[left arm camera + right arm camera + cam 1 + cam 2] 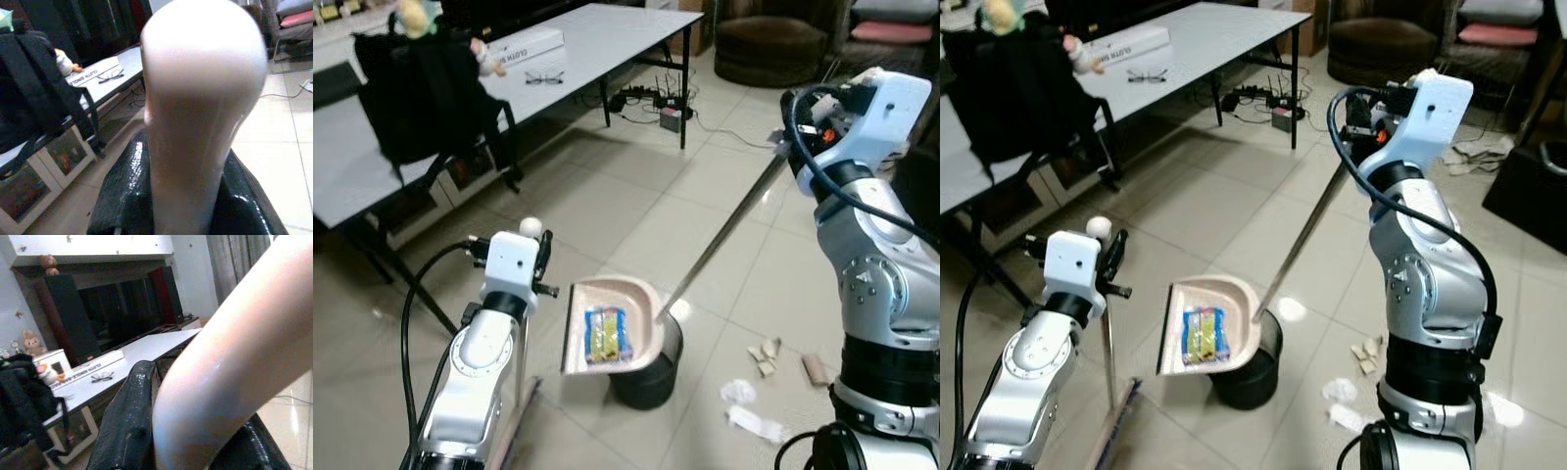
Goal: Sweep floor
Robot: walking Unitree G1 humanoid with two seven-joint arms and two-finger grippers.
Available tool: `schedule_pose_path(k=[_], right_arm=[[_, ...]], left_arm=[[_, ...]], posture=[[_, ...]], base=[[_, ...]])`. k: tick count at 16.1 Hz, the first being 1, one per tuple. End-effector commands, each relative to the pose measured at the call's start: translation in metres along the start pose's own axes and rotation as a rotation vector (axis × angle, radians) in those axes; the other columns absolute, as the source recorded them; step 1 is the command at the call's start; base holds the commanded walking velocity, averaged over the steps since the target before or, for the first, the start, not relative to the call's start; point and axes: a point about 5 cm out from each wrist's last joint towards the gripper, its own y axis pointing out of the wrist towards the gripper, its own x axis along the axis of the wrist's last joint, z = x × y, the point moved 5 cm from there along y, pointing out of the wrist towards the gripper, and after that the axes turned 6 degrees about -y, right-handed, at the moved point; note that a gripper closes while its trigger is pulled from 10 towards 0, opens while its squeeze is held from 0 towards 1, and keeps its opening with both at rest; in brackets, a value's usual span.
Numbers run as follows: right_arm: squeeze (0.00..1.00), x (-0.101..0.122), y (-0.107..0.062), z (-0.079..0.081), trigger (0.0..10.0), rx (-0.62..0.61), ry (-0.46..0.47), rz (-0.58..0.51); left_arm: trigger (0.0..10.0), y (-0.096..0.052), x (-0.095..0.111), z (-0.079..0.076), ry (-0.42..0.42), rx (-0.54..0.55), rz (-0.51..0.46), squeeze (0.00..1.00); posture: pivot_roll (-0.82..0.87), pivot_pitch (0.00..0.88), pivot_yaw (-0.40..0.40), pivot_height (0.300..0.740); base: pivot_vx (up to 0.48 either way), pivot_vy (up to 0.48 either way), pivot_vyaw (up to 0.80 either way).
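Note:
My left gripper [540, 260] is shut on the broom handle [522, 352], just under its white knob [530, 227]; the pole runs down to the floor by my left side. Up on the right, my right gripper [789, 145] is shut on the long metal handle [724, 230] of the pale dustpan [641, 299]. The dustpan is tilted over a black bin [656, 382] and holds a yellow-and-blue wrapper [607, 333]. White paper scraps [740, 392] and cardboard bits [766, 356] lie on the tiles to the right of the bin. In each wrist view, black fingers [127, 196] [129, 421] clasp a pale handle.
A white table [607, 44] along the left carries a black backpack [421, 93], glasses [544, 77] and a box [524, 46]. Cables and a power strip [656, 98] lie under its far end. A brown pouf [771, 44] stands at the back.

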Motion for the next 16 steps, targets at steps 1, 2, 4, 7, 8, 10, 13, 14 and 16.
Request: schedule_pose_path(k=[1,2,4,7,8,10,13,14,16], right_arm=[[0.0,0.017,0.001,-0.001,10.0,-0.007,-0.001,-0.069],[0.0,0.016,0.001,-0.001,10.0,-0.006,-0.001,-0.07],[0.0,0.016,0.001,0.0,10.0,-0.005,-0.002,-0.07],[0.0,0.014,0.001,0.001,10.0,-0.003,-0.014,-0.069],[0.0,0.013,0.001,0.0,10.0,-0.008,-0.017,-0.069],[0.0,0.013,0.003,0.002,10.0,-0.004,-0.033,-0.085],[0.0,0.016,0.007,0.017,10.0,0.05,-0.105,-0.123],[0.0,0.018,0.008,0.022,10.0,0.07,-0.146,-0.142],[0.0,0.018,0.009,0.032,10.0,0.11,-0.214,-0.163]], left_arm=[[10.0,0.002,0.009,0.0,0.012,-0.011,-0.036,0.0],[10.0,0.002,0.009,0.0,0.014,-0.011,-0.035,0.0],[10.0,0.002,0.009,-0.001,0.016,-0.013,-0.036,0.0],[10.0,0.002,0.008,-0.001,0.021,-0.015,-0.034,0.0],[10.0,0.003,0.008,-0.001,0.022,-0.015,-0.034,0.0],[10.0,0.004,0.008,-0.001,0.022,-0.013,-0.033,0.0],[10.0,0.003,0.007,-0.001,0.023,-0.008,-0.031,0.0],[10.0,0.003,0.007,-0.001,0.024,-0.007,-0.03,0.0],[10.0,0.003,0.007,-0.001,0.026,-0.007,-0.028,0.0]], posture=[[-0.08,0.0,0.088,0.74],[-0.08,0.0,0.088,0.74],[-0.08,0.0,0.087,0.74],[-0.08,0.0,0.087,0.74],[-0.08,0.0,0.087,0.74],[-0.08,0.0,0.087,0.74],[-0.07,0.0,0.083,0.74],[-0.07,0.0,0.082,0.74],[-0.07,0.0,0.08,0.74]], base=[[0.0,0.0,0.0],[0.0,0.0,0.0],[0.0,0.0,0.0],[0.0,0.0,0.0],[0.0,0.0,0.0],[0.0,0.0,0.0],[0.0,0.0,0.0],[0.0,0.0,0.0],[0.0,0.0,0.0]])
